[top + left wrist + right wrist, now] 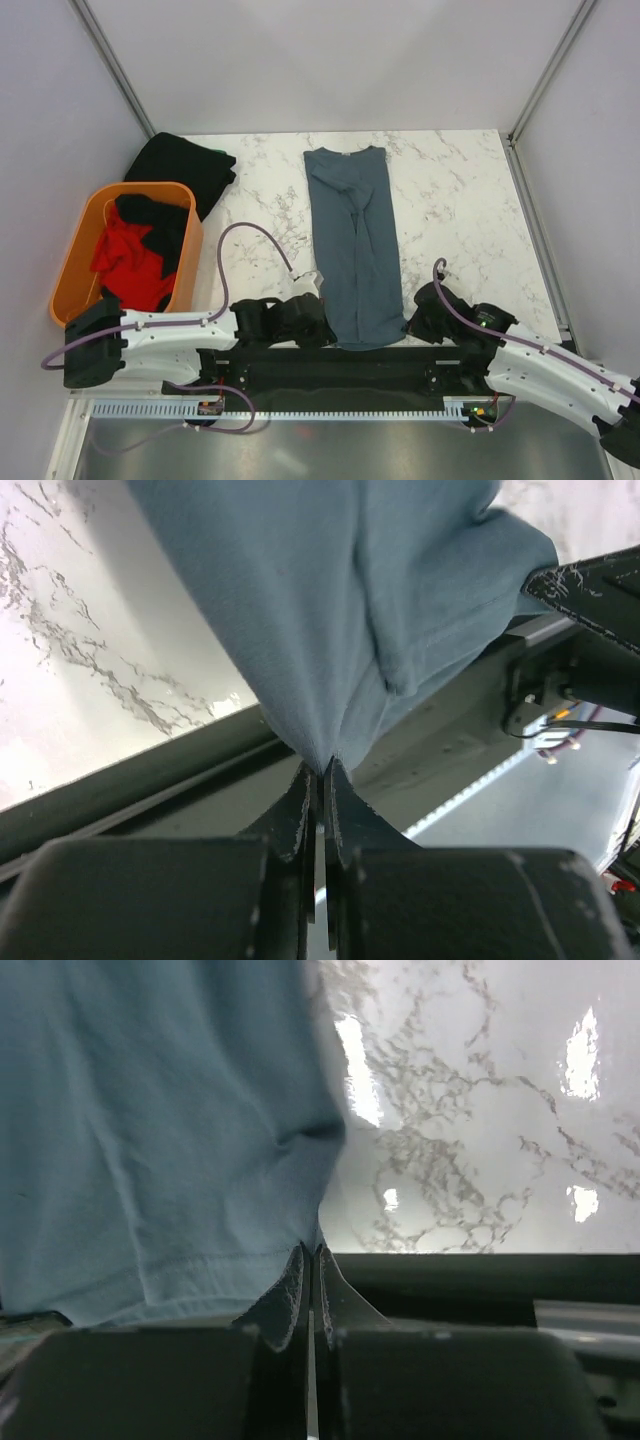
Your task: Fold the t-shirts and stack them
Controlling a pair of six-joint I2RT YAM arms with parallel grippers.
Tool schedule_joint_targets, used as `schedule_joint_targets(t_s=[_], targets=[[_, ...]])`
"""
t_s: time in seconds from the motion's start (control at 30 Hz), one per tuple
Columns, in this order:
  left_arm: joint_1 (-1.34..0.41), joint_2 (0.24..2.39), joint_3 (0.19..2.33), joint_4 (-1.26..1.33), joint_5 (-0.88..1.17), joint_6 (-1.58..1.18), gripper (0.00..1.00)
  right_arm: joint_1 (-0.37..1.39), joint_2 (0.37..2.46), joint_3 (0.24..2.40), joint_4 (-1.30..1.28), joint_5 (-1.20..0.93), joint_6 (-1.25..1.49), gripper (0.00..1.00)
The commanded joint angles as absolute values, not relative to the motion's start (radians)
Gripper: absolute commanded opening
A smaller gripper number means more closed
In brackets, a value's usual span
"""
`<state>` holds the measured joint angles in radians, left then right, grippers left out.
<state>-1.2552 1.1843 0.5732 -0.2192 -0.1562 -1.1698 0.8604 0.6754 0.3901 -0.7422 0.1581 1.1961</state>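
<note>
Slate blue-grey cloth t-shirt (355, 245) pinched at its near hem
We see the left gripper (322, 772) and right gripper (311, 1252) each clamped on a hem corner — fingers together.

Matt blue-grey cloth t-shirt (352, 245); glossy marble-look table (450, 200); seemingly plastic orange basket (75, 265).

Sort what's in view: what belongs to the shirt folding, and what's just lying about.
Job: blue-grey t-shirt; black t-shirt at back left; red t-shirt and black garment in the orange basket; left gripper and right gripper, shut on the blue-grey hem.
Also for the job: orange basket; marble table.
Lying about: nothing.
</note>
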Motion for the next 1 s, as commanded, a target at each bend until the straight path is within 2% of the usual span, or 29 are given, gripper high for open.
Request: schedule_joint_targets(t_s=[0.0,0.17,0.43,0.67,0.97], targets=[[-1.279,1.112,0.678,-0.397,-0.261,-1.215,0.02,0.879,0.682,0.527,-0.839,0.238,1.238,0.0],[-1.243,1.077,0.804,-0.592,-0.399,-1.148,0.02,0.879,0.807,0.75,-0.894,0.386,1.161,0.0],[-1.022,1.098,0.887,-0.588,-0.319,-0.987,0.02,0.839,1.061,1.029,-0.9,0.535,1.014,0.0],[-0.81,1.253,1.041,-0.549,-0.203,-0.81,0.02,0.648,1.221,1.144,-0.801,0.477,0.829,0.0],[-0.649,1.528,1.239,-0.525,-0.108,-0.686,0.02,0.499,1.445,1.255,-0.687,0.339,0.681,0.0]])
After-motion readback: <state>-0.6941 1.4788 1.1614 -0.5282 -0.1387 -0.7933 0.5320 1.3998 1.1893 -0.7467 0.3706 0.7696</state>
